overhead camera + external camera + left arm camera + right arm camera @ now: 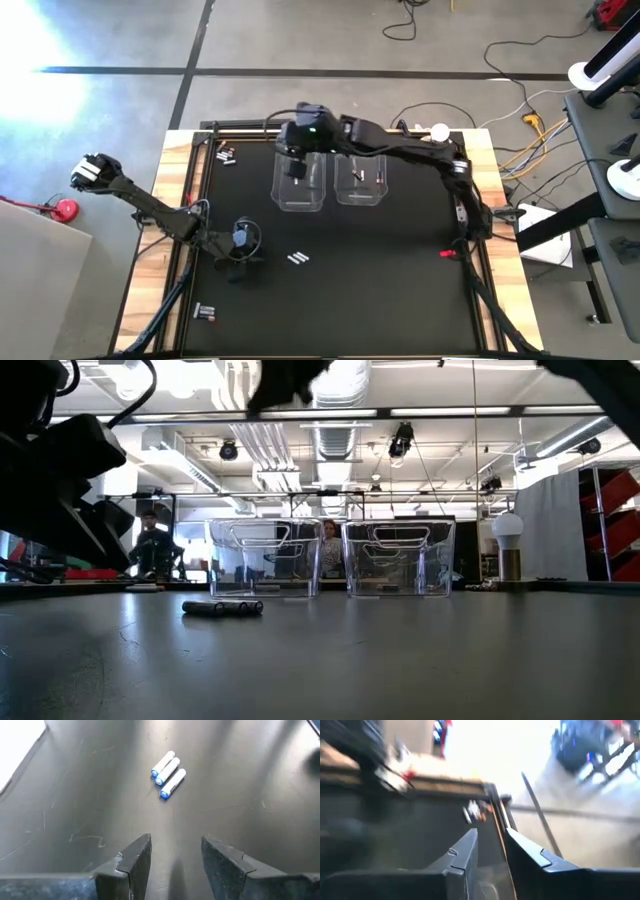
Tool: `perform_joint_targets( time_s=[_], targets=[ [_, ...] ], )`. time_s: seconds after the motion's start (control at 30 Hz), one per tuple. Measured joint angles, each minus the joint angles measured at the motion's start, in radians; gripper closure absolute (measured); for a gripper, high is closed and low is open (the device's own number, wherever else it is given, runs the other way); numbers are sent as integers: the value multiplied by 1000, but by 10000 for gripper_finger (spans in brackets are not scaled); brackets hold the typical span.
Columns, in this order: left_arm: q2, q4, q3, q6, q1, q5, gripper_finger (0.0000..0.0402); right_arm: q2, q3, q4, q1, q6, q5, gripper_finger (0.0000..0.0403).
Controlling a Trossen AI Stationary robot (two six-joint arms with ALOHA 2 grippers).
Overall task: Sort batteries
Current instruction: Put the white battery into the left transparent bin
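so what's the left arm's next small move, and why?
Probably ease the left claw forward and down over the three white batteries. It is open and empty, and they lie on the mat just ahead of it. The right claw is over the left bin.

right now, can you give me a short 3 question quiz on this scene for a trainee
1. True or false: the left gripper is holding a battery.
2. Multiple choice: the right gripper is
A. over the left bin
B. over the right bin
C. parked at the near edge of the mat
3. How many white batteries lie side by side ahead of the left gripper?

Key:
1. False. Its fingers are apart with nothing between them.
2. A
3. Three
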Motion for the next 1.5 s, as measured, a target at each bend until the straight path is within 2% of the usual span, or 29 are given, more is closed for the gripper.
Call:
perform_joint_targets(
  time_s=[0.17,0.37,0.53,0.7,0.83,1.2,1.3,1.5],
  targets=[
    [2,-1,0,-2,0,-17,248,-130,1,8,126,8,-4,333],
    [5,-4,0,26,0,-18,248,-166,-4,-49,222,120,6,350],
    [19,2,0,158,3,-82,248,-160,-4,-215,290,261,117,354],
    [55,66,0,174,10,-97,248,-135,-31,-337,366,411,204,345],
    [122,182,0,182,10,-99,248,-142,-71,-317,430,487,284,338],
    [389,479,1,182,15,-102,248,-150,-93,-335,490,516,293,307],
    [458,526,16,171,15,-101,248,-163,-93,-345,495,516,292,298],
    [521,530,68,147,15,-66,248,-205,-92,-328,502,476,259,281]
  ],
)
